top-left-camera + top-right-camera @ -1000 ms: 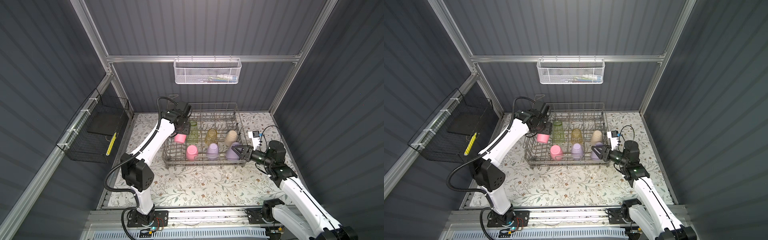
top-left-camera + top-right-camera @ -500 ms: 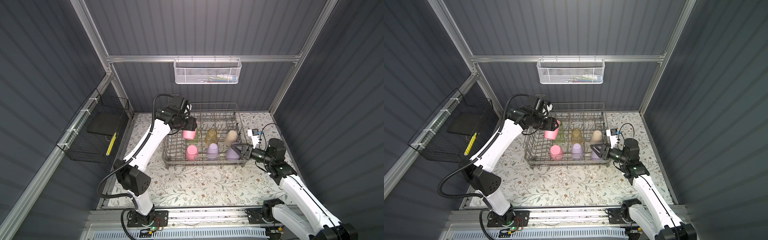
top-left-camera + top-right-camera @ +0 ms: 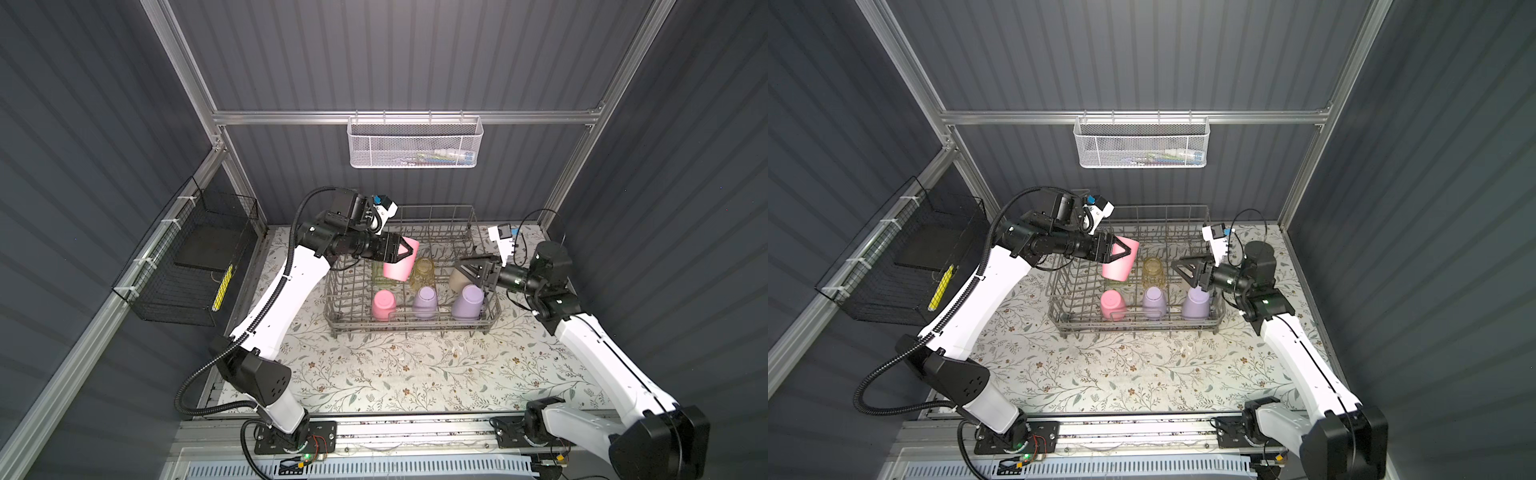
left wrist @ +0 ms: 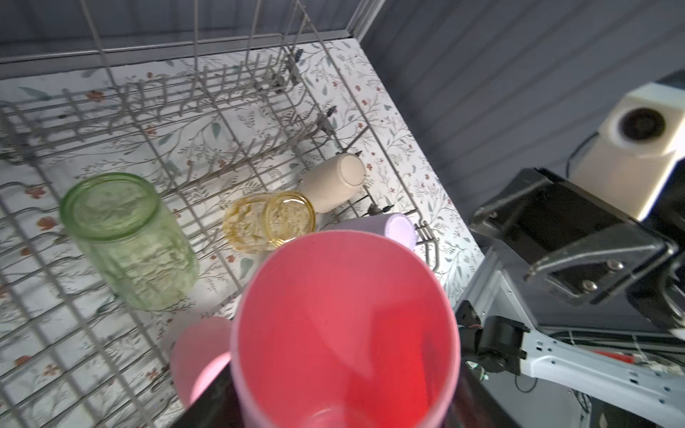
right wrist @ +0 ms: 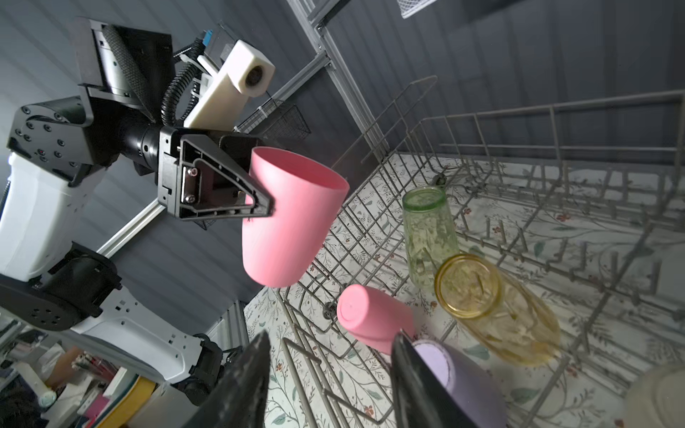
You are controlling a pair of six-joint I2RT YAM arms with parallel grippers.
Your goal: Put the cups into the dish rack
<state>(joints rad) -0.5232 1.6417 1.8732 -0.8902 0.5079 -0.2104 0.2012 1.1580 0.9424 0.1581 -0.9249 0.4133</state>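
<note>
My left gripper (image 3: pixel 409 251) is shut on a pink cup (image 3: pixel 400 264), held tilted in the air over the grey wire dish rack (image 3: pixel 409 326), above the clear green cup (image 4: pixel 129 241). The pink cup's open mouth (image 4: pixel 344 326) shows in the lower middle of the left wrist view. In the rack stand a pink cup (image 3: pixel 383 304), two lilac cups (image 3: pixel 424 302) (image 3: pixel 467 302), a clear yellow cup (image 3: pixel 423 272) and a beige cup (image 3: pixel 457 279). My right gripper (image 3: pixel 467 266) hovers open over the rack's right end, well higher than the right lilac cup (image 5: pixel 463 378), with nothing between its fingers (image 5: pixel 244 381).
A white mesh basket (image 3: pixel 415 143) hangs on the back wall. A black wire basket (image 3: pixel 187 266) hangs on the left wall. The rack's tall back side (image 3: pixel 436 216) rises behind the cups. Floral mat (image 3: pixel 415 374) lies in front of the rack.
My left arm has lifted the pink cup from the rack's left side and carried it right, over the green cup. My right gripper has risen off the right lilac cup, jaws slightly wider.
</note>
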